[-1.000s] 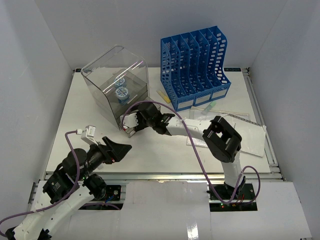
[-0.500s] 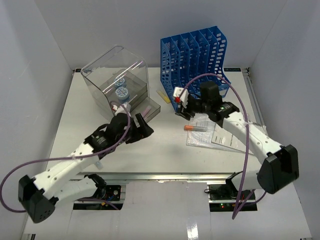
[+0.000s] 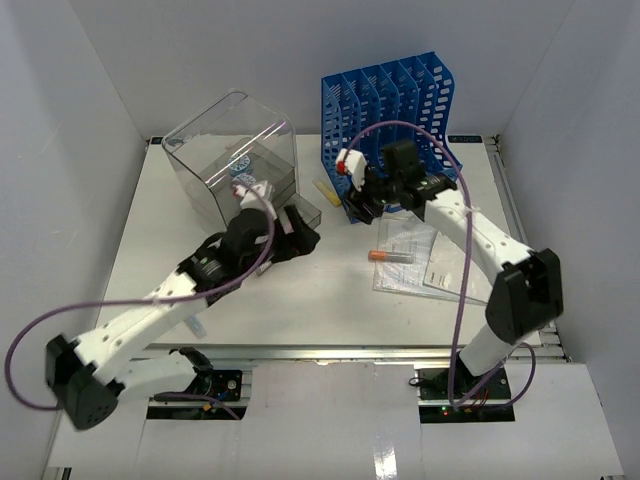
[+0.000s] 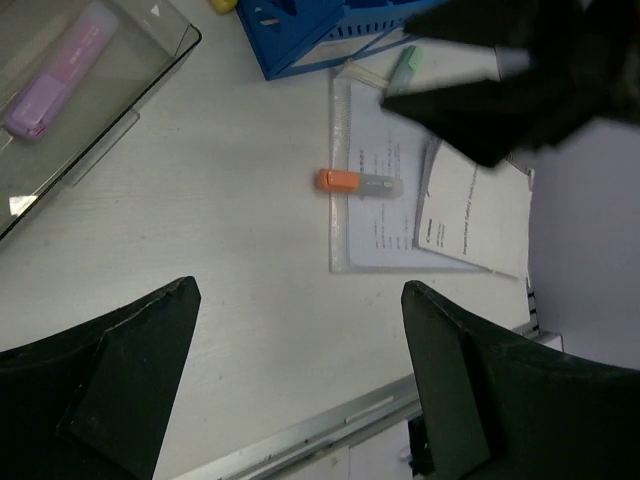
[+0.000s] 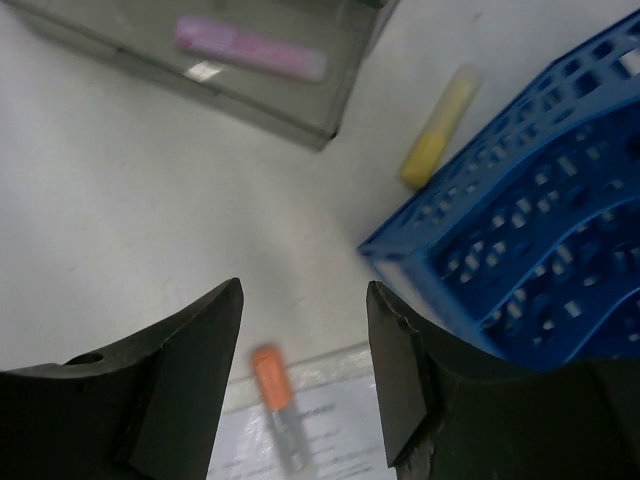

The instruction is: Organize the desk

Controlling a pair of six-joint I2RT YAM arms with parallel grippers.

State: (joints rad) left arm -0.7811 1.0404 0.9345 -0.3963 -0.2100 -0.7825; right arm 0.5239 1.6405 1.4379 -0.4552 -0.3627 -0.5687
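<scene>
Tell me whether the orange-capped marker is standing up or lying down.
Lying down. The orange-capped marker lies flat on its side across the edge of the printed sheet, with its cap fitted.

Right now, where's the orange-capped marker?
In the top view the orange-capped marker lies right of centre on the desk, on the plastic-sleeved papers in front of the blue file rack.

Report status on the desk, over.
Left jaws open, empty; right jaws open, empty. Desk untidy: orange-capped marker on papers, yellow highlighter beside blue rack. Nothing covering either.
</scene>
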